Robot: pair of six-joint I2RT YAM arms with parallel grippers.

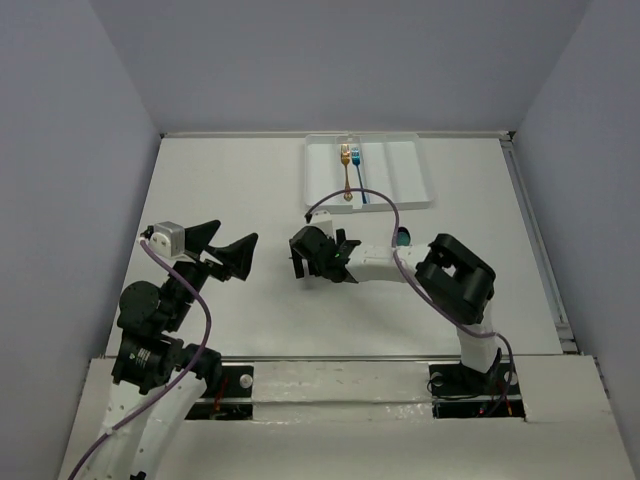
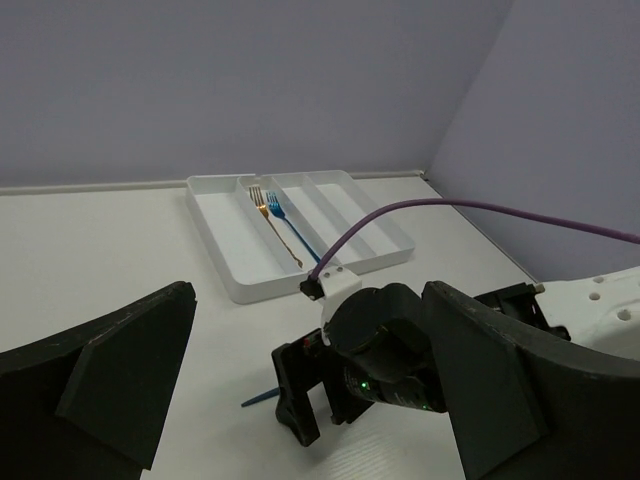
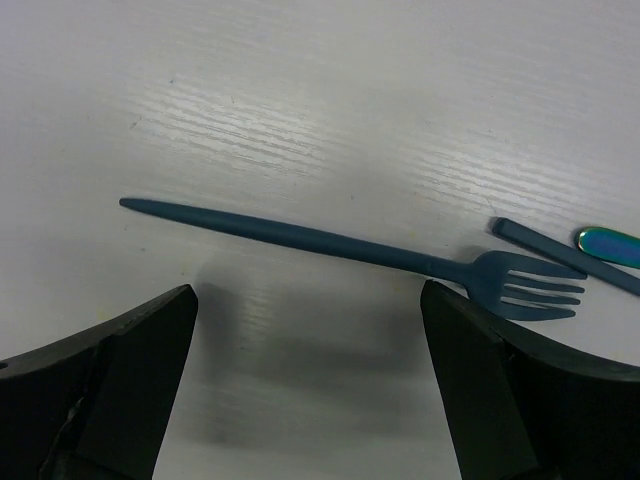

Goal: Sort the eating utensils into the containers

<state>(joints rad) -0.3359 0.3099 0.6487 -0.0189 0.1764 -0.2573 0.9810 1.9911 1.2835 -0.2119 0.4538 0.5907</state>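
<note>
R gripper [image 1: 305, 258] [image 3: 308, 300] is hanging low over the table w/ jaws spread wide, gripping nothing. In the R wrist view a teal fork [image 3: 340, 245] is lying flat on the white table [image 1: 240, 180] just ahead of the two fingers, handle pointing left, tines right, not touching either finger. Near its tines, at the right edge of that view, a dark blue stick [image 3: 540, 250] and an iridescent utensil end [image 3: 610, 245] are lying on the table; can't tell what kind the latter is.

L gripper [image 1: 238, 232] [image 2: 308, 295] is also gaping open and empty, raised off the table left of the R one and facing it. In the L wrist view, the fork's handle tip [image 2: 262, 398] is poking out beside the R gripper.

Farther back, the white tray [image 1: 400, 170] [image 2: 225, 240] is sitting by the rear wall, well apart from both grippers. A gold fork [image 1: 347, 172] [image 2: 275, 225] and a blue fork [image 1: 359, 175] [image 2: 295, 230] are lying side by side in its middle part, tines toward the wall; they're sharing one compartment. A purple cable [image 1: 370, 195] [image 2: 450, 205] is arching from the R wrist back along the arm.
</note>
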